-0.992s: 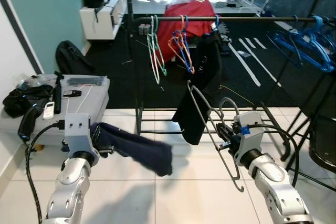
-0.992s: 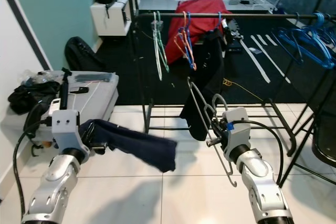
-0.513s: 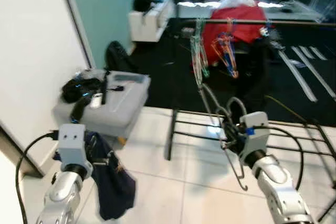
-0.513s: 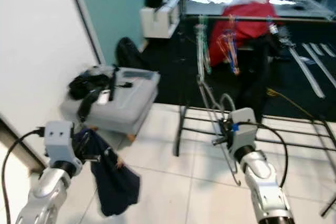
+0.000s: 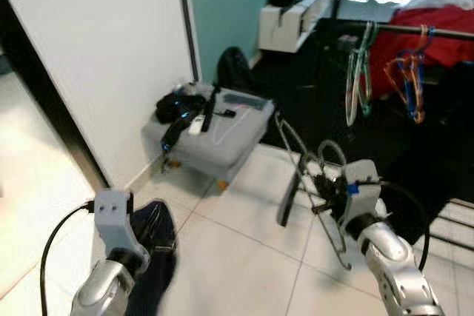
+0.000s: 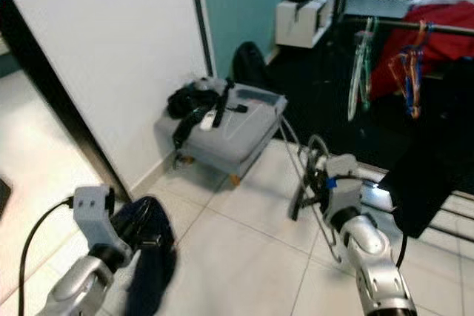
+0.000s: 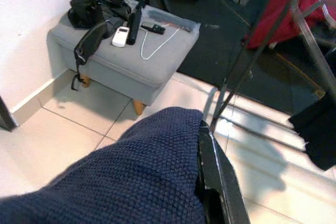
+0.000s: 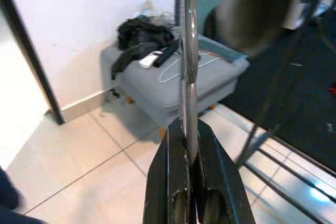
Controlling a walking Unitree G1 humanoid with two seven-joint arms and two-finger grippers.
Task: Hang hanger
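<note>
While the camera has swung to the robot's left since the earlier pictures, both arms keep what they carried.

Right end effector (image 5: 331,196): fingers (image 8: 176,182) clenched on the rod of the metal hanger (image 5: 305,175), held out in front of the robot on its right, as before.

Metal hanger: tilted, round hook up beside the right gripper, free end low, long rod rising toward the grey ottoman (image 5: 222,135); not on the clothes rail (image 5: 415,31).

Left end effector (image 5: 152,238): grasping the dark blue garment (image 5: 152,257), which a second ago stretched out sideways and now hangs bunched straight down beside the arm.

Grey ottoman: ahead against the white wall (image 5: 96,72), carrying a black bag (image 7: 86,9), a white remote (image 7: 121,35) and a cable.

Clothes rail: far right, with coloured hangers (image 5: 407,83) and a black garment (image 5: 437,35); formerly central.
</note>
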